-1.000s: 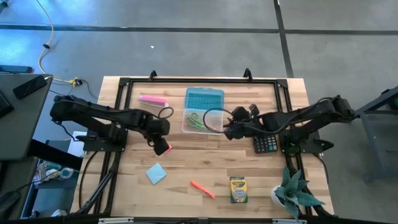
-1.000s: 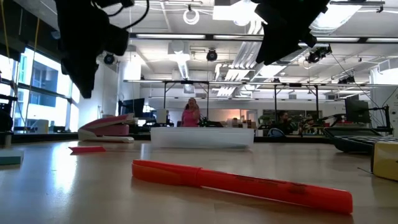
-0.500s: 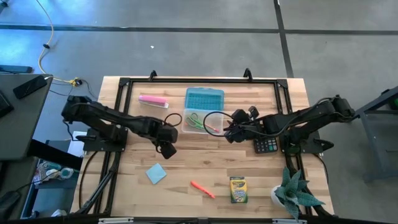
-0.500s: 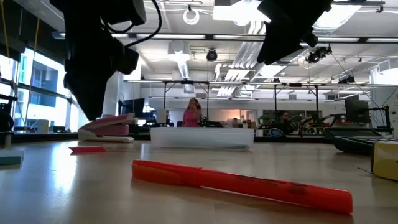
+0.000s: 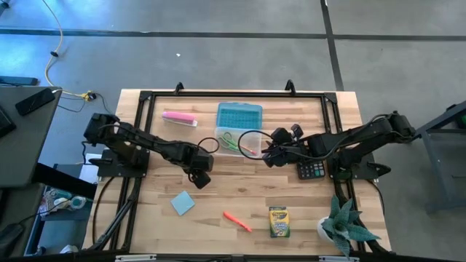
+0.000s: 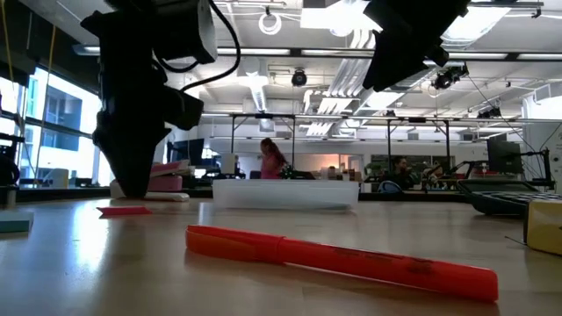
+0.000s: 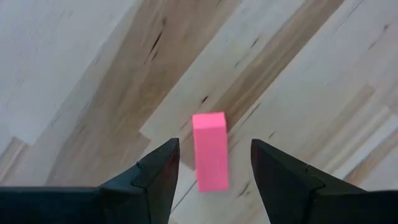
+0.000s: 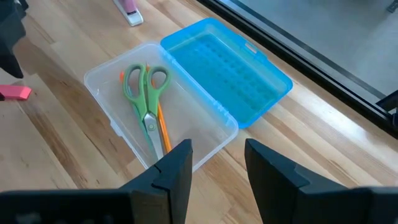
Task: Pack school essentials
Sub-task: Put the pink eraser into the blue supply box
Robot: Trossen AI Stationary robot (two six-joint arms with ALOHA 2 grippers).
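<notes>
Between the spread fingers of the left gripper [image 7: 213, 163], low over the table [image 5: 240, 196], the short pink piece [image 7: 209, 151] is framed lengthwise along the approach; right gripper [image 8: 217, 163], open and empty, is parked by the clear box [image 8: 186, 118].

A pale wood tabletop [image 5: 240, 196] with a black frame stands on a grey concrete floor [image 5: 218, 58] crossed by dark seams. A dark desk [image 5: 18, 138] sits beside it. Across the room, white ceiling beams carry round lamps [image 6: 270, 21], and bright windows [image 6: 53, 123] line one wall. A person in pink [image 6: 270, 160] stands far back, among what may be workstations.
</notes>
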